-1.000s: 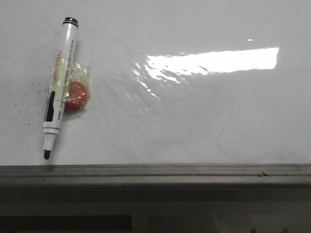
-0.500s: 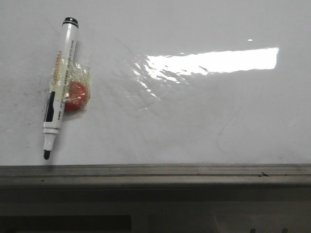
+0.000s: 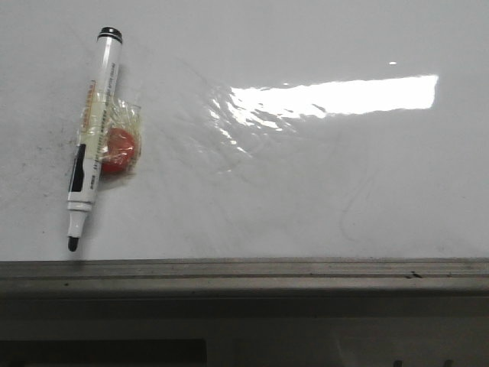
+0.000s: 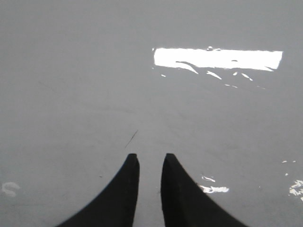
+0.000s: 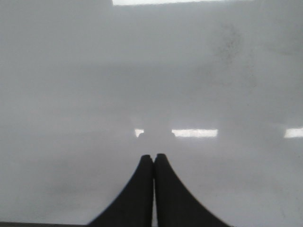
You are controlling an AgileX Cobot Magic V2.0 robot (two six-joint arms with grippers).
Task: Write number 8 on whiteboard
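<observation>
- The board [image 3: 306,191] lies flat and fills the front view, its grey frame edge along the near side; no 8 is drawn on it yet, only faint grey smudges and a bright glare patch [image 3: 336,95].
- The marker [image 3: 93,138] lies uncapped on the board, well to the left of the glare patch, its black tip pointing toward the frame edge and its capped-off rear end pointing away.
- A red lump in clear wrapping [image 3: 118,149] touches the marker's right side near mid-barrel; it looks taped or stuck to the barrel, though I cannot tell for sure.
- The left end effector [image 4: 150,163] hovers over bare board with its fingers slightly apart and nothing between them.
- The right end effector [image 5: 154,161] has its fingers pressed together, empty, also over bare board.
- Neither arm shows in the front view, so both sit away from the marker.
- The step in hand, as I judge it, is picking up the marker.
- The left arm suits this, since the marker lies on the left.
- Widen the fingers first, then close across the barrel at the end away from the tip, clear of the red lump, so the tip stays free to write.
- Grip firmly: a loose hold lets the marker tilt and breaks the strokes.
- Write on the open board right of the marker, avoiding the glare patch.
</observation>
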